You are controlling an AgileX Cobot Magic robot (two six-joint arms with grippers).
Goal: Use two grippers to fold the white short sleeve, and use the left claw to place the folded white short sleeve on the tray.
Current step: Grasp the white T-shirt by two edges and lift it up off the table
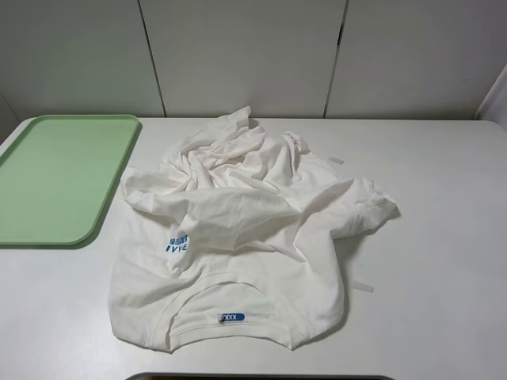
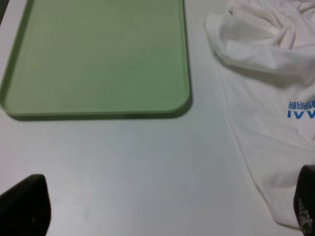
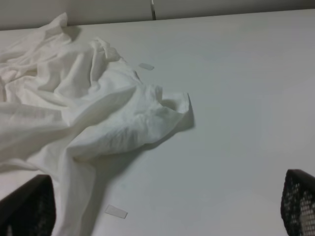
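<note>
The white short sleeve (image 1: 253, 214) lies crumpled in the middle of the white table, its collar with the blue neck label toward the near edge and the blue chest print on its left part. To its left sits the pale-green tray (image 1: 63, 178), with nothing on it. No arm shows in the high view. In the left wrist view my left claw (image 2: 165, 211) is open, its fingertips (image 2: 24, 206) wide apart over bare table between the tray (image 2: 98, 59) and the shirt's edge (image 2: 266, 98). My right gripper (image 3: 162, 206) is open beside the shirt's sleeve (image 3: 147, 118), holding nothing.
Small pale tape strips (image 1: 336, 160) (image 1: 363, 286) are stuck to the table right of the shirt, and one strip (image 3: 116, 212) shows close to the right gripper. White wall panels stand behind the table. A dark edge (image 1: 261, 377) runs along the near side.
</note>
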